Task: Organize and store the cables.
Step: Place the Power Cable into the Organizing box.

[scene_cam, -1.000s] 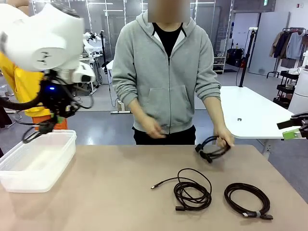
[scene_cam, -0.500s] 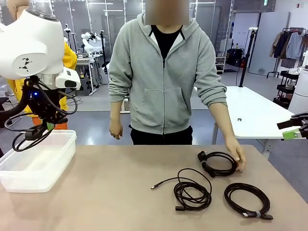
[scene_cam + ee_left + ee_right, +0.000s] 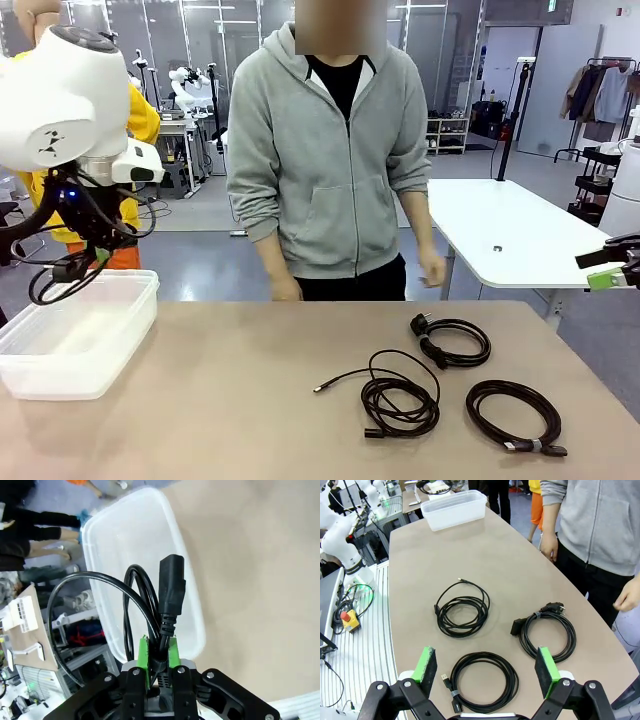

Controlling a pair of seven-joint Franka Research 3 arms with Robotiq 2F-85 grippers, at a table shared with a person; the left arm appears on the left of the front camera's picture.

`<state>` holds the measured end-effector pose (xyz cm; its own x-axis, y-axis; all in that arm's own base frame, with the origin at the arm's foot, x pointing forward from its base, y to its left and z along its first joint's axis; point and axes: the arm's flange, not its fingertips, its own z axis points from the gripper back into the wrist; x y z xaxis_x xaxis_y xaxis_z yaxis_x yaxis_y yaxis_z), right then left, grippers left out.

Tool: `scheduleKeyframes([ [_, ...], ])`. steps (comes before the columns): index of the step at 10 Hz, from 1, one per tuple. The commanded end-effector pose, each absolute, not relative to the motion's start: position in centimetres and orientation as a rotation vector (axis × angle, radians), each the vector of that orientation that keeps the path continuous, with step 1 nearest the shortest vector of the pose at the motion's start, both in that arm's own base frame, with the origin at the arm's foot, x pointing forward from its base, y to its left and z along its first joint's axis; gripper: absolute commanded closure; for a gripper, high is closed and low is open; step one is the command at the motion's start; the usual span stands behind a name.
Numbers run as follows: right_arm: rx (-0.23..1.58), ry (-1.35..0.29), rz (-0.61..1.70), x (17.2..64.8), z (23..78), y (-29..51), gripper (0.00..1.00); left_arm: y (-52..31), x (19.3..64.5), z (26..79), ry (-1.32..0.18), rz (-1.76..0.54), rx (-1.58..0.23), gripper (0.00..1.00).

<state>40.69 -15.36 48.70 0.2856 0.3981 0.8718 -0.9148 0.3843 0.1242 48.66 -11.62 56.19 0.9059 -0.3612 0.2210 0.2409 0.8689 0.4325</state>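
Three black coiled cables [image 3: 453, 341] lie flat, apart; fourth cable [image 3: 170, 587] dangles

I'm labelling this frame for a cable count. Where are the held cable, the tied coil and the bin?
held cable [image 3: 171, 587]: left wrist view, on its black plug.
tied coil [image 3: 537, 444]: front view, at its tie.
bin [image 3: 70, 372]: front view, on its near wall.
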Motion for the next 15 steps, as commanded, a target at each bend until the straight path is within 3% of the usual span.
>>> scheduleKeyframes([
  [1,0.719,-0.883,0.990,40.4,48.7,-15.1,0.00,-7.5,50.7,54.7,-0.359,-0.306,0.379,0.82],
  [4,0.719,-0.883,0.990,40.4,48.7,-15.1,0.00,-4.5,55.5,50.7,-0.303,-0.151,0.333,0.82],
  [9,0.719,-0.883,0.990,40.4,48.7,-15.1,0.00,-3.5,58.2,45.2,-0.190,-0.075,0.311,0.82],
  [13,0.719,-0.883,0.990,40.4,48.7,-15.1,0.00,-3.6,58.8,44.4,-0.173,-0.069,0.321,0.21],
  [14,0.719,-0.883,0.990,40.4,48.7,-15.1,0.00,-3.8,58.8,44.4,-0.179,-0.065,0.325,0.07],
  [15,0.719,-0.883,0.990,40.4,48.7,-15.1,0.00,-3.9,58.6,44.5,-0.180,-0.058,0.321,0.00],
])
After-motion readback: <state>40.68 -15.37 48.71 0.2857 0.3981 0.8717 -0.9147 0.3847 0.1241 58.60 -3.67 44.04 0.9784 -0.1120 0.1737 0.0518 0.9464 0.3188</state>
